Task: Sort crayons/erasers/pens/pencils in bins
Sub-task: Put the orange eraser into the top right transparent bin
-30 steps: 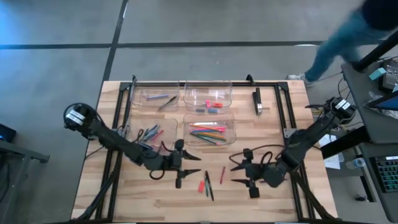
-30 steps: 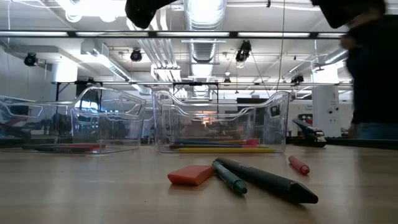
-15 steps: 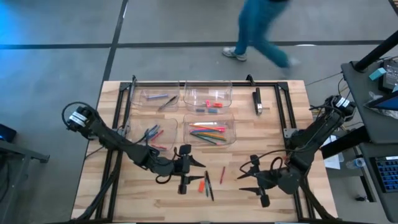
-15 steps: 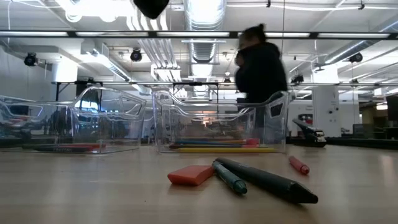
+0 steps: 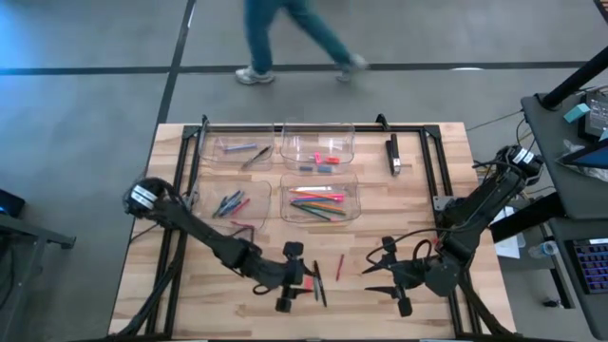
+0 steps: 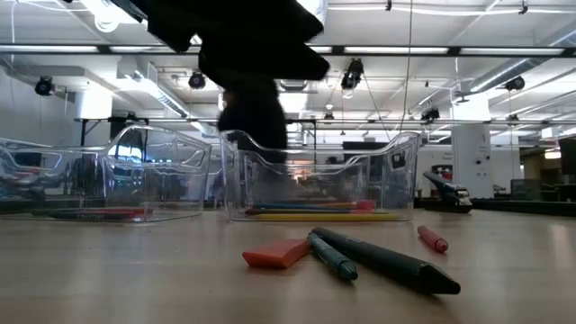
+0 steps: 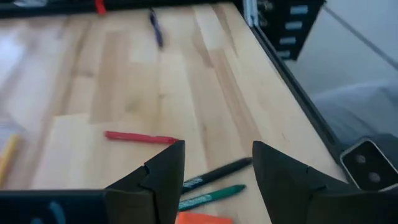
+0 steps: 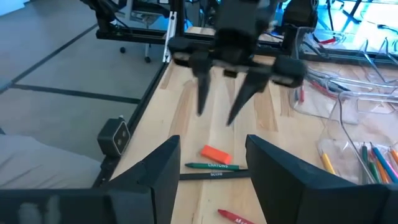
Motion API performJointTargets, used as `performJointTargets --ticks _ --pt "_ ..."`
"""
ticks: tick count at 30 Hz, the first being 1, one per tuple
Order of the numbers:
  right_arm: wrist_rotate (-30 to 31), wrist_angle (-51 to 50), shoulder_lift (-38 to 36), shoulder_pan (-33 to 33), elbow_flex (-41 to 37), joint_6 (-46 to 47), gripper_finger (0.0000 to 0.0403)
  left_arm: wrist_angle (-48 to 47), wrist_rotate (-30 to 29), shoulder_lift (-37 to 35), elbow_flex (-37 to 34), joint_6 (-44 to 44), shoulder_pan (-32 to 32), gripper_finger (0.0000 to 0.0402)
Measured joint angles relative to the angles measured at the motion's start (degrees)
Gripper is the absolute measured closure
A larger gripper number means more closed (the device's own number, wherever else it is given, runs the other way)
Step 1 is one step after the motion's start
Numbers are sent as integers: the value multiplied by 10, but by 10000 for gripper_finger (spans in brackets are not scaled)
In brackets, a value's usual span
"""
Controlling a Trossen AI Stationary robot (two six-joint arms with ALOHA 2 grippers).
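A red-orange eraser (image 5: 309, 283) (image 6: 276, 253) lies flat on the wood beside a green pen (image 6: 334, 257) and a black pen (image 6: 389, 262), with a red crayon (image 5: 339, 267) to their right. My left gripper (image 5: 302, 277) (image 8: 216, 116) hangs open over the eraser, fingers pointing rightward and partly down, touching nothing. In its wrist view (image 7: 217, 149) the two pens and the eraser (image 7: 200, 218) show between the fingers. My right gripper (image 5: 370, 282) (image 8: 211, 140) waits open to the right of the crayon. Four clear bins (image 5: 320, 201) stand farther back with sorted sticks inside.
A black-and-silver stapler (image 5: 393, 155) lies on the wood right of the far bins. A black metal frame (image 5: 429, 161) runs along the table's sides and far edge. A person (image 5: 294, 38) walks on the floor beyond the far edge. Bare wood lies near the front edge.
My left gripper has moved toward the near edge and rightward, from beside the near-left bin to over the eraser, tipping its fingers downward and dropping into the low view's top. My right gripper shifted slightly toward the near edge, then held still. The person walked leftward.
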Motion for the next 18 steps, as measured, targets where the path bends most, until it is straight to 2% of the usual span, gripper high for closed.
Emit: performJointTargets --ticks 8,18 --pt "0 -1 0 0 0 5 232 -90 3 71 67 0 -6 229" --pt "-1 -4 0 1 -4 7 232 -97 3 95 66 -3 -7 229"
